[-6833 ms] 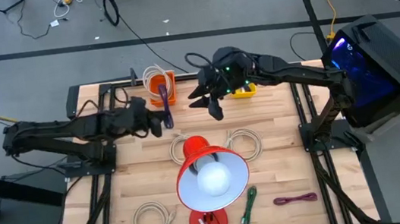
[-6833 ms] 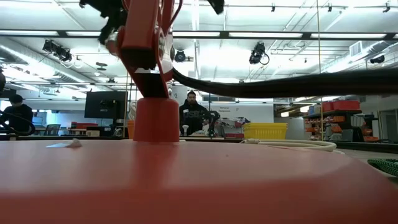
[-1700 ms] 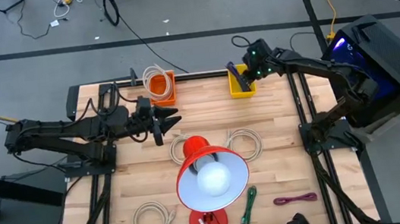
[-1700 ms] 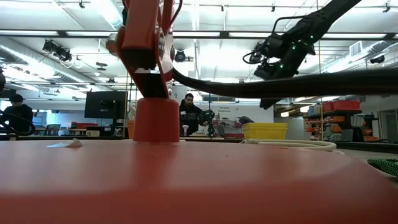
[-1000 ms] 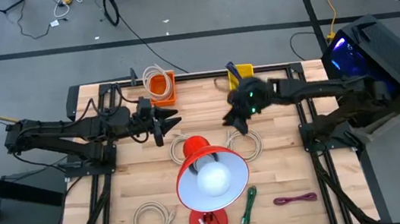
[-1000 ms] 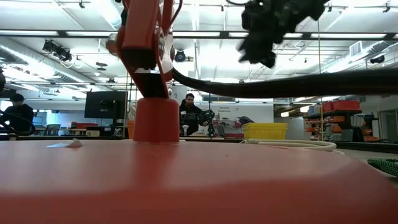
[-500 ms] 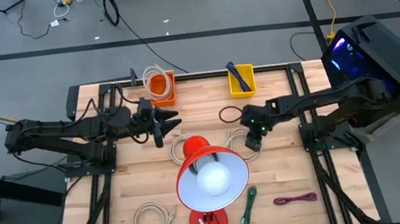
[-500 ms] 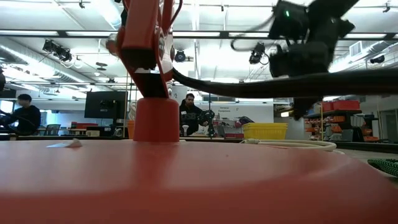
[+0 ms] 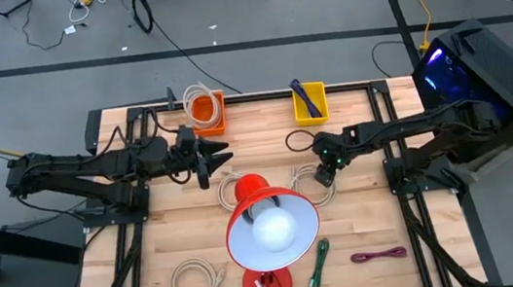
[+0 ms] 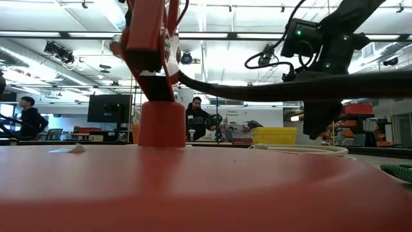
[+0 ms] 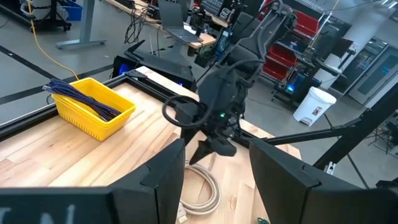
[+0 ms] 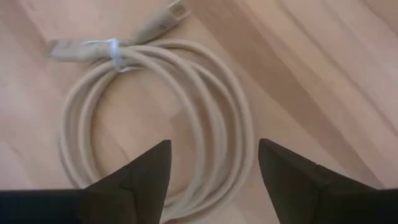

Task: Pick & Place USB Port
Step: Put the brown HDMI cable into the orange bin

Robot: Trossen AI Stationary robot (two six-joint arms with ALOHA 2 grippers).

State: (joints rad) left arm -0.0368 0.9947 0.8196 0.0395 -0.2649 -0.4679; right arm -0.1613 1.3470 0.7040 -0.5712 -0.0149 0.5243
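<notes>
From my station I see the left tool held above the bench left of centre, its fingers spread and holding nothing. Just behind it, at the far edge, an orange bin holds a coiled beige cable. Near the front edge on this side lies another beige coil.

At centre stands a red desk lamp, its shade lit, with its base filling the foreground of the low view. A beige coil shows partly from under the shade on the left.

To the right of the lamp, the right tool hangs directly over a coiled beige USB cable lying flat on the bench, tied with a pale band; its fingers are spread to either side of the coil's near part and are not gripping it. Behind, at the far edge, a yellow bin holds a dark blue cable.

Toward the front right lie a green cable and a purple cable, apart from each other.
</notes>
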